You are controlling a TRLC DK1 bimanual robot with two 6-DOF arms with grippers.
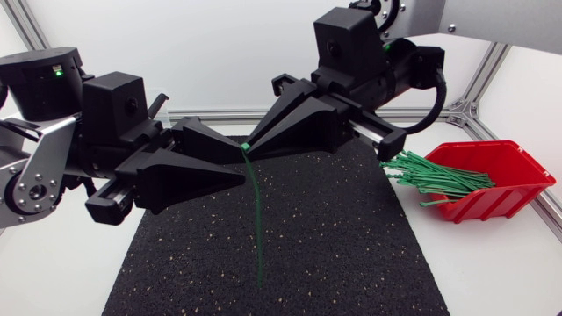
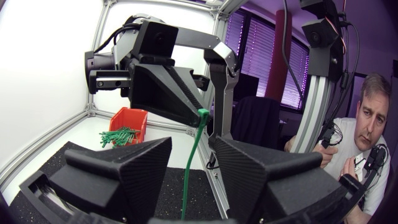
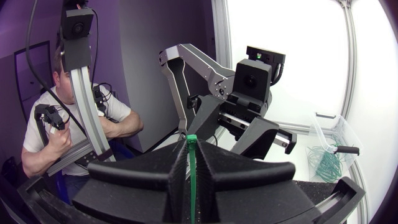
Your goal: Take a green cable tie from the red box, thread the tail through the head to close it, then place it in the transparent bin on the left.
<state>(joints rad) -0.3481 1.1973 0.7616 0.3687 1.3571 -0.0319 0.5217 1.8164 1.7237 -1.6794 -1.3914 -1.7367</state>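
A green cable tie (image 1: 255, 211) hangs straight down over the black mat (image 1: 334, 246), its head pinched at the tips of my right gripper (image 1: 248, 146), which is shut on it. In the right wrist view the tie (image 3: 192, 163) stands upright between the closed fingers. My left gripper (image 1: 243, 164) meets it from the left just below the head. In the left wrist view its fingers (image 2: 124, 171) stand apart, with the tie (image 2: 189, 171) running between them untouched. The red box (image 1: 505, 175) of green ties (image 1: 439, 175) sits at the right. The transparent bin (image 3: 329, 143) holds several ties.
The black speckled mat covers the middle of the white table (image 1: 492, 272). An aluminium frame (image 1: 479, 83) runs along the back and right edges. Both arms meet above the mat's far half.
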